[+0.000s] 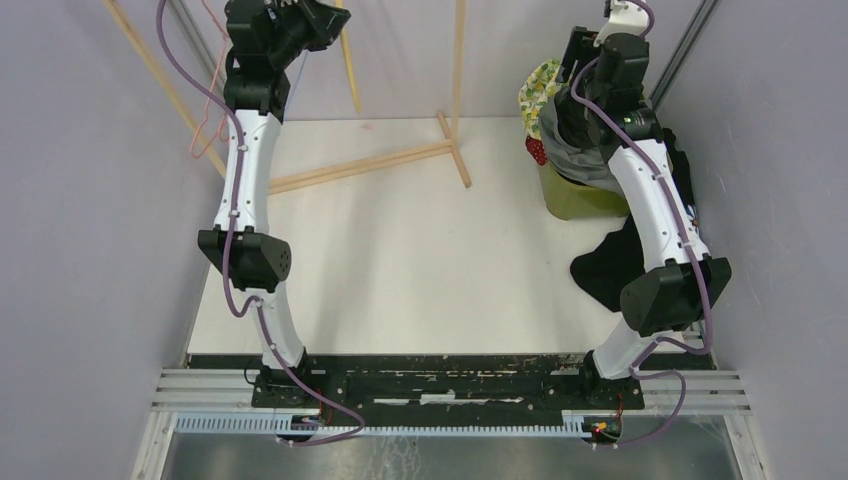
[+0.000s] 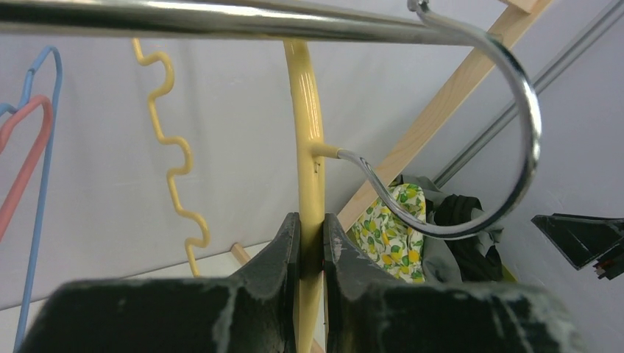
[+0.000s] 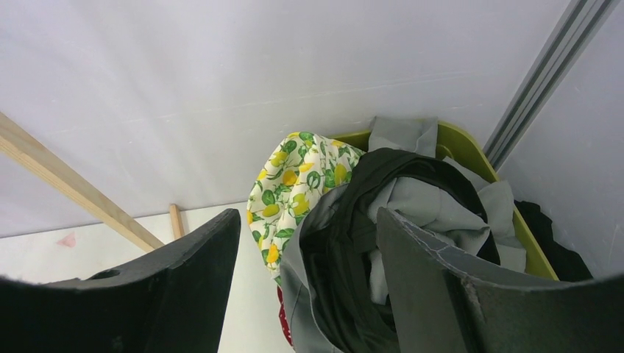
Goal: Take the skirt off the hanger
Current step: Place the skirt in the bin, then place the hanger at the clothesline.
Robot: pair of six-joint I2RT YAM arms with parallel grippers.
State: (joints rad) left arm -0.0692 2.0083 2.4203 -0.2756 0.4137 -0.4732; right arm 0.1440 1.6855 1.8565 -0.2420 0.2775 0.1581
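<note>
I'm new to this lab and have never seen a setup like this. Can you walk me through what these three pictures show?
This is a robot with a left arm and a right arm, bolted at the near edge of a white table. The overhead picture looks down from behind them. The other two come from a camera on each wrist.

At the table's far right, a green bin is stuffed with clothes, including a lemon-print cloth. A black garment lies beside it, and a wooden frame rises at the back.

The left gripper is shut on a yellow hanger below a metal rail. The right gripper hangs open over the bin, apparently holding nothing.
</note>
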